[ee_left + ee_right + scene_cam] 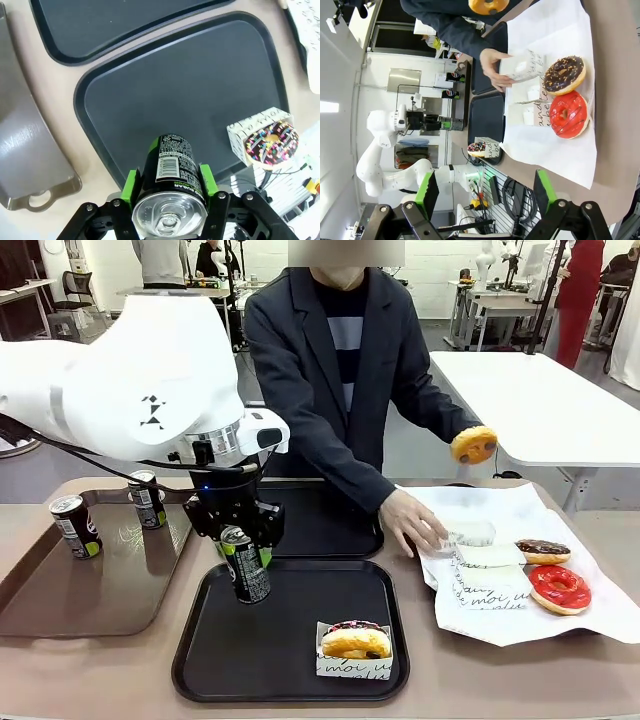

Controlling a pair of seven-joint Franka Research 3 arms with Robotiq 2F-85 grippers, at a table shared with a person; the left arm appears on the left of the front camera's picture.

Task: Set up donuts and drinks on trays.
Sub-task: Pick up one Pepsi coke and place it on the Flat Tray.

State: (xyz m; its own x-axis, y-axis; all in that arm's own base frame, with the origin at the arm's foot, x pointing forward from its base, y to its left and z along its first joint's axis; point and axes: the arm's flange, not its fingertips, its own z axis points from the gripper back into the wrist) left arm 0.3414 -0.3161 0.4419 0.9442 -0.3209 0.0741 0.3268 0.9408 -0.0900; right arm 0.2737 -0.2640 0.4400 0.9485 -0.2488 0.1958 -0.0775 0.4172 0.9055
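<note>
My left gripper (243,540) is shut on a black drink can (246,568), held slightly tilted over the far-left part of the near black tray (290,680). In the left wrist view the green pads (131,183) clamp the can (172,162) above that tray (190,85). A sprinkled chocolate donut in a white sleeve (355,645) sits on the tray's near right side. The second black tray (330,525) lies behind. My right gripper (486,192) is open with nothing between its fingers. The person holds up a yellow donut (474,445) and rests the other hand on a sleeve (470,533).
A brown tray (120,580) at the left carries two more cans (76,526) (148,500). White paper (500,625) at the right holds a chocolate donut (543,551), a red donut (560,588) and spare sleeves.
</note>
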